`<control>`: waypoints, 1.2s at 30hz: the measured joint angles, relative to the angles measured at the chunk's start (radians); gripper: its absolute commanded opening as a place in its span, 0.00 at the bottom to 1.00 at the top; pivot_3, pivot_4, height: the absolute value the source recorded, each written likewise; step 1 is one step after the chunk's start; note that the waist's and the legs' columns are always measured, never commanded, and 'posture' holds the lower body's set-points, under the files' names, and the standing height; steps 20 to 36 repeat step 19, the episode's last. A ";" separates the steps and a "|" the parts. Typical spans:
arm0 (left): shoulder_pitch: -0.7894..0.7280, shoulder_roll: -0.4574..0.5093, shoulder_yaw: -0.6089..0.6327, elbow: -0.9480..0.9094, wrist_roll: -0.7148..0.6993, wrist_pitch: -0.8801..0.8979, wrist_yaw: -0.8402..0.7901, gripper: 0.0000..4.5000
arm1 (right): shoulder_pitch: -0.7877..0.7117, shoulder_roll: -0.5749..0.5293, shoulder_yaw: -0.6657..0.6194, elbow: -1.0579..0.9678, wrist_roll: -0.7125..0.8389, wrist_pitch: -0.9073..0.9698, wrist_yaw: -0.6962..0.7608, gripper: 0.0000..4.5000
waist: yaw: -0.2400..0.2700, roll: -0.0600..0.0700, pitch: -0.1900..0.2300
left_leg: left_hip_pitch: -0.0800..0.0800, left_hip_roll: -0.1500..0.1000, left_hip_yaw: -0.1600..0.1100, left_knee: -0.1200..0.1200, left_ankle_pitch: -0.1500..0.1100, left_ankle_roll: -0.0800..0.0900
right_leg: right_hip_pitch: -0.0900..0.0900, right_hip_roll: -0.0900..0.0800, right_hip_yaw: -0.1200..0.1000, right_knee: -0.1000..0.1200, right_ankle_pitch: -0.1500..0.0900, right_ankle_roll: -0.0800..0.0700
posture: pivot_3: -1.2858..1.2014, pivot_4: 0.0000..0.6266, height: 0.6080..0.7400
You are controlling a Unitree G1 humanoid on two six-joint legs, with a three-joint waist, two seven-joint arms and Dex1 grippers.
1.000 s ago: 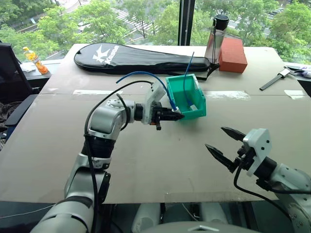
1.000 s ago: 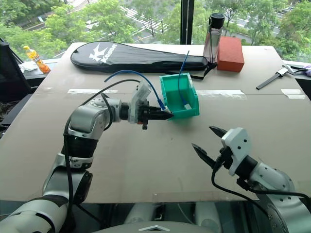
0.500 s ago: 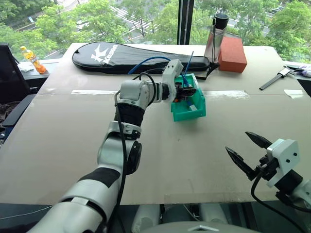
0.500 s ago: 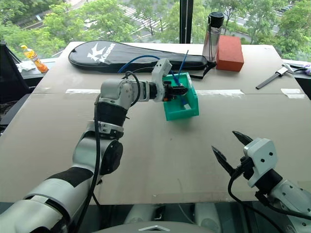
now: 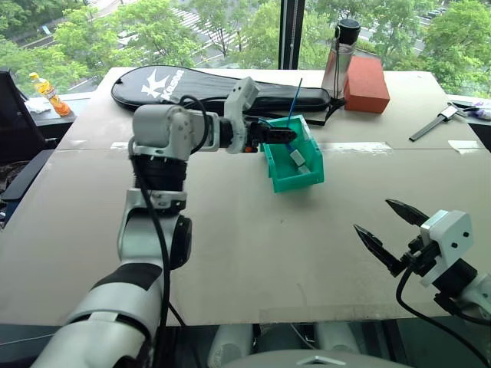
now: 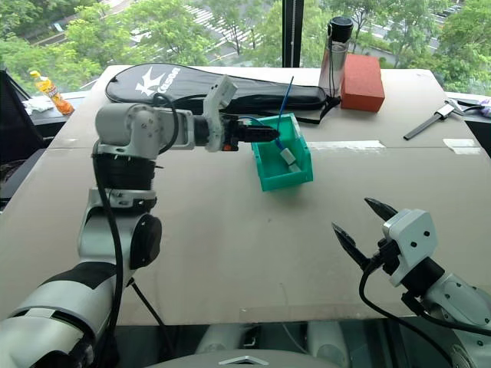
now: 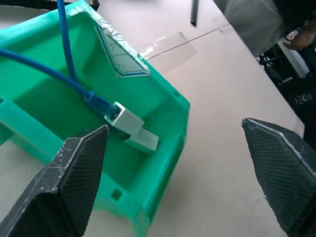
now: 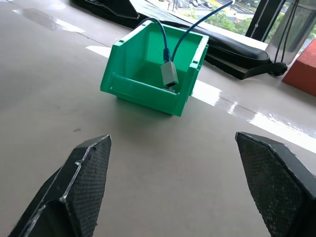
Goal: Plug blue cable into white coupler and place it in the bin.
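With the blue cable point(image 7: 74, 89) plugged into the white coupler point(image 7: 129, 126) in the bin point(image 5: 295, 175) at upper centre, we are hovering the left gripper point(image 5: 285, 135), empty jaws spread, judging a clean lift best, while the right gripper point(image 5: 389, 232) at lower right is waiting open.

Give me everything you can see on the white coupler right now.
The white coupler is a small boxy block, plastic by the look, lying tilted inside the teal-green bin against the inner wall. The blue cable is plugged into its upper end and loops up out over the bin's rim. Its lower end rests near the bin floor. The left hand hangs open over the bin, clear of the coupler; the coupler rests against another white one.
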 measured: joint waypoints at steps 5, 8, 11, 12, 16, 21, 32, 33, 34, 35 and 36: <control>0.325 0.074 0.016 -0.293 -0.031 -0.244 -0.106 1.00 | -0.021 -0.014 -0.008 0.054 0.012 -0.010 0.020 0.88 | 0.006 -0.001 0.000 | 0.000 0.000 0.001 0.000 0.001 -0.002 | 0.000 -0.002 0.004 0.000 -0.001 -0.003 | 0.52 0.24 1.00; 0.508 0.106 0.076 -0.399 -0.055 -0.374 -0.162 1.00 | -0.016 -0.019 -0.033 0.093 0.023 -0.032 0.045 0.88 | 0.006 0.000 0.000 | 0.000 0.000 0.001 0.000 -0.001 0.002 | 0.000 -0.003 0.004 0.000 -0.001 -0.003 | 0.52 0.24 1.00; 0.690 0.144 0.089 -0.434 -0.046 -0.507 -0.221 1.00 | -0.002 -0.036 -0.051 0.125 0.030 -0.055 0.082 0.88 | 0.003 0.001 0.000 | 0.001 0.000 0.002 0.000 -0.001 0.002 | 0.000 -0.002 0.004 0.000 -0.001 -0.003 | 0.52 0.24 1.00; 0.747 0.150 0.089 -0.437 -0.040 -0.544 -0.239 1.00 | 0.008 -0.043 -0.063 0.139 0.032 -0.061 0.094 0.88 | 0.005 0.001 -0.001 | 0.001 0.000 0.003 0.000 -0.001 0.003 | 0.000 -0.003 0.005 0.000 -0.001 -0.003 | 0.52 0.24 1.00; 0.962 0.183 0.118 -0.453 -0.001 -0.707 -0.268 1.00 | 0.047 -0.085 -0.098 0.213 0.034 -0.093 0.164 0.88 | 0.008 0.000 -0.001 | 0.001 0.000 0.001 0.000 -0.002 0.003 | 0.000 -0.007 0.003 0.000 -0.001 -0.003 | 0.52 0.24 1.00; 1.028 0.196 0.141 -0.475 0.003 -0.760 -0.262 1.00 | 0.059 -0.098 -0.111 0.242 0.036 -0.110 0.197 0.88 | 0.012 0.001 -0.001 | 0.001 0.000 0.000 0.000 -0.002 0.003 | 0.000 -0.007 0.002 0.000 -0.003 0.000 | 0.52 0.24 1.00; 1.028 0.196 0.141 -0.475 0.003 -0.760 -0.262 1.00 | 0.059 -0.098 -0.111 0.242 0.036 -0.110 0.197 0.88 | 0.012 0.001 -0.001 | 0.001 0.000 0.000 0.000 -0.002 0.003 | 0.000 -0.007 0.002 0.000 -0.003 0.000 | 0.52 0.24 1.00; 1.028 0.196 0.141 -0.475 0.003 -0.760 -0.262 1.00 | 0.059 -0.098 -0.111 0.242 0.036 -0.110 0.197 0.88 | 0.012 0.001 -0.001 | 0.001 0.000 0.000 0.000 -0.002 0.003 | 0.000 -0.007 0.002 0.000 -0.003 0.000 | 0.52 0.24 1.00; 1.028 0.196 0.141 -0.475 0.003 -0.760 -0.262 1.00 | 0.059 -0.098 -0.111 0.242 0.036 -0.110 0.197 0.88 | 0.012 0.001 -0.001 | 0.001 0.000 0.000 0.000 -0.002 0.003 | 0.000 -0.007 0.002 0.000 -0.003 0.000 | 0.52 0.24 1.00; 1.028 0.196 0.141 -0.475 0.003 -0.760 -0.262 1.00 | 0.059 -0.098 -0.111 0.242 0.036 -0.110 0.197 0.88 | 0.012 0.001 -0.001 | 0.001 0.000 0.000 0.000 -0.002 0.003 | 0.000 -0.007 0.002 0.000 -0.003 0.000 | 0.52 0.24 1.00; 1.028 0.196 0.141 -0.475 0.003 -0.760 -0.262 1.00 | 0.059 -0.098 -0.111 0.242 0.036 -0.110 0.197 0.88 | 0.012 0.001 -0.001 | 0.001 0.000 0.000 0.000 -0.002 0.003 | 0.000 -0.007 0.002 0.000 -0.003 0.000 | 0.52 0.24 1.00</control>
